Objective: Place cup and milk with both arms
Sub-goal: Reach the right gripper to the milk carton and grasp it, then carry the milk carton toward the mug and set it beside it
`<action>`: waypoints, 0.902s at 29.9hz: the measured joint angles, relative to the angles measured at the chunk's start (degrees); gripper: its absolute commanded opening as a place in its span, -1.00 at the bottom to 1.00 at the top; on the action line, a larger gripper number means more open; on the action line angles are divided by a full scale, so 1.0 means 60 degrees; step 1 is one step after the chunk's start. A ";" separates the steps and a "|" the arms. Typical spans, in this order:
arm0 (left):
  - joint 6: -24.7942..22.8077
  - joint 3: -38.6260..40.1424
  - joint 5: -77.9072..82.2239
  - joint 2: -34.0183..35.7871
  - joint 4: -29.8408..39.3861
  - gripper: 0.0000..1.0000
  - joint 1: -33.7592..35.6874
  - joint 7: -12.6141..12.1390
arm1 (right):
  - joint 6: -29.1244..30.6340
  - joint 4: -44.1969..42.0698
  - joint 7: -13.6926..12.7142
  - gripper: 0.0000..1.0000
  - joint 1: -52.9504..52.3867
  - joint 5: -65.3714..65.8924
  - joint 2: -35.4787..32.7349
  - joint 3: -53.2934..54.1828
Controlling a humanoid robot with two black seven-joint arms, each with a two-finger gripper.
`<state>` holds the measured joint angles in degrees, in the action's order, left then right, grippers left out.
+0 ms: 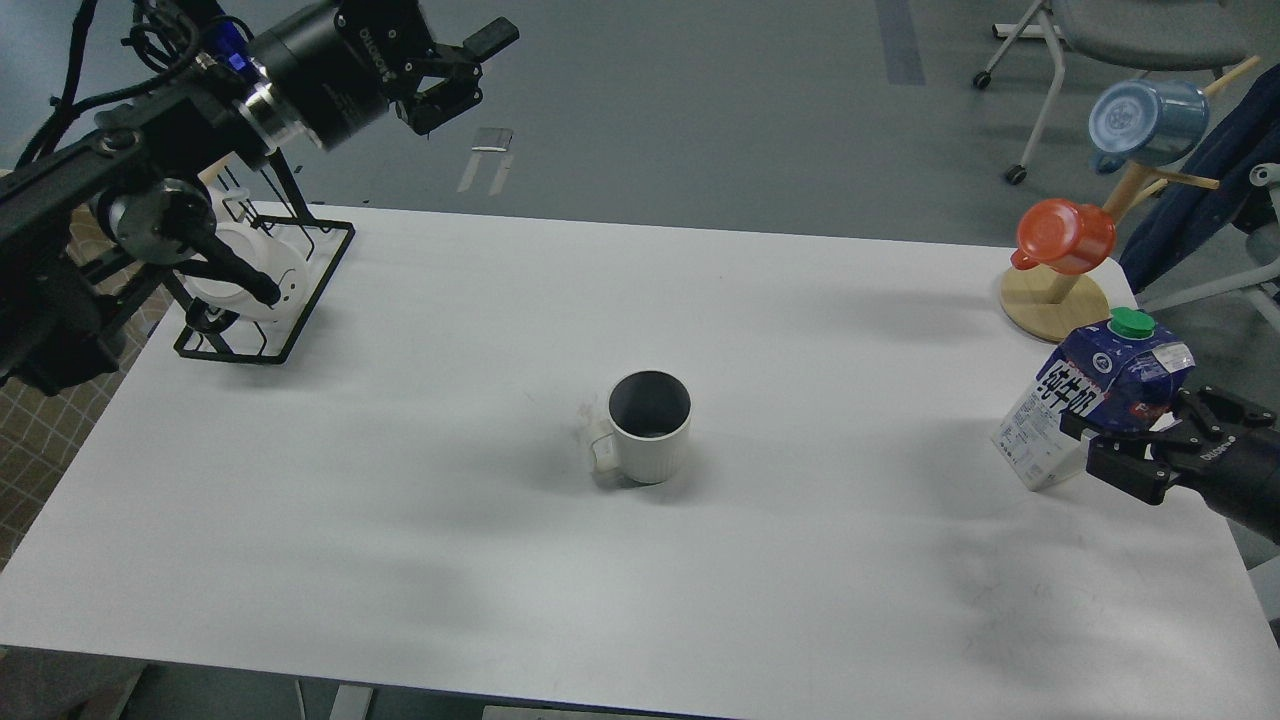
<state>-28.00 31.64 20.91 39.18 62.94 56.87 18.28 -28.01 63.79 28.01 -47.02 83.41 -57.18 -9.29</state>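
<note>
The off-white ribbed cup (650,435) with a dark interior stands upright near the middle of the white table (400,520), handle to the left. The blue and white milk carton (1070,395) with a green cap stands tilted at the table's right edge. My right gripper (1125,430) comes in from the right and its fingers sit on both sides of the carton's lower half, just starting to close. My left gripper (468,72) is open and empty, raised above the far left of the table, far from the cup.
A black wire rack (300,300) holding a white mug stands at the far left, under my left arm. A wooden mug tree (1055,305) with an orange cup (1065,235) and a blue cup (1145,120) stands at the far right corner, just behind the carton.
</note>
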 measured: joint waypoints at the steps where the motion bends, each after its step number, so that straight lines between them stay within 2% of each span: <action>1: 0.0000 0.0000 0.0000 -0.0004 0.0010 0.94 0.0000 0.0000 | 0.0000 0.0000 0.0000 0.74 0.0000 0.0000 0.0000 0.0049; 2: 0.0000 -0.0001 0.0000 -0.0007 0.0019 0.94 0.0000 0.0000 | 0.0000 0.0000 0.0000 0.50 0.0000 0.0000 0.0000 0.0092; 4: 0.0000 -0.0004 0.0001 -0.0009 0.0025 0.94 -0.0010 0.0000 | 0.0000 0.0000 0.0000 0.18 0.0001 0.0000 0.0000 0.0122; 7: 0.0000 -0.0006 0.0001 -0.0009 0.0027 0.94 -0.0014 0.0000 | 0.0000 -0.0001 0.0000 -0.09 0.0053 -0.0001 0.0011 0.0125; 8: 0.0000 -0.0006 0.0001 -0.0009 0.0028 0.94 -0.0014 0.0000 | 0.0000 -0.0002 0.0000 -0.33 0.0102 0.0000 0.0017 0.0125; 10: 0.0000 -0.0006 0.0001 -0.0009 0.0028 0.94 -0.0013 0.0000 | 0.0000 -0.0007 0.0000 -0.60 0.0191 0.0000 0.0021 0.0127; 16: 0.0000 -0.0007 0.0001 0.0004 0.0030 0.94 -0.0014 0.0000 | -0.0004 0.0075 -0.0001 -0.83 0.0402 -0.0002 -0.0015 0.0154; 27: 0.0000 -0.0016 0.0004 -0.0010 0.0042 0.94 -0.0015 0.0000 | 0.0007 0.0976 -0.0001 -0.83 -0.0040 -0.0073 -0.0266 0.1098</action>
<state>-28.00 31.55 20.94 39.12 63.19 56.78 18.28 -27.97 69.65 28.00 -47.26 82.97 -58.78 -2.70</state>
